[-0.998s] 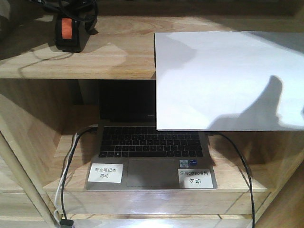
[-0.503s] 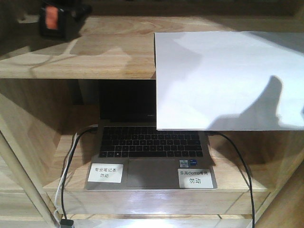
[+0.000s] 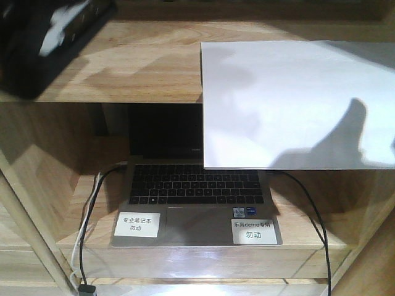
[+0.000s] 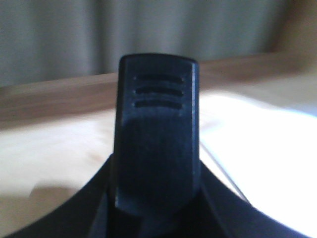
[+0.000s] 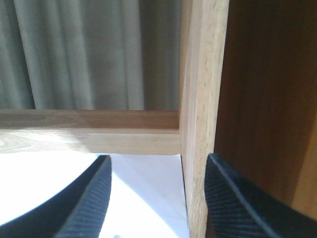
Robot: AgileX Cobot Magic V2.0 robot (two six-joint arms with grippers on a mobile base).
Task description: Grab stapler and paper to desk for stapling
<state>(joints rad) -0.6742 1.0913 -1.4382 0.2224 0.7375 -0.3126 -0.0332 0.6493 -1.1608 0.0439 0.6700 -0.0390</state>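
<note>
**Stapler in the claw, paper sitting above the laptop**

The wooden shelf unit (image 3: 142, 68) filled the front view. The biggest loose thing was the paper (image 3: 296, 105), flat on the board above the laptop (image 3: 194, 185), its front edge sticking out over the laptop's right side. My guess is it's light and floppy, so pinch that overhang gently or it'll crease. The right gripper (image 5: 161, 198) hovered over the sheet's back corner, spread wide and empty. Up and left of the laptop, the left gripper (image 4: 156, 213) was clamped on the stapler (image 4: 156, 139), which looked like hard, smooth plastic and might slip. On the laptop's palm rest, the left label (image 3: 137, 223) read 专业笔记本 勿动 and the right label (image 3: 253, 231) looked like 乐高demo专用 勿动.
</note>
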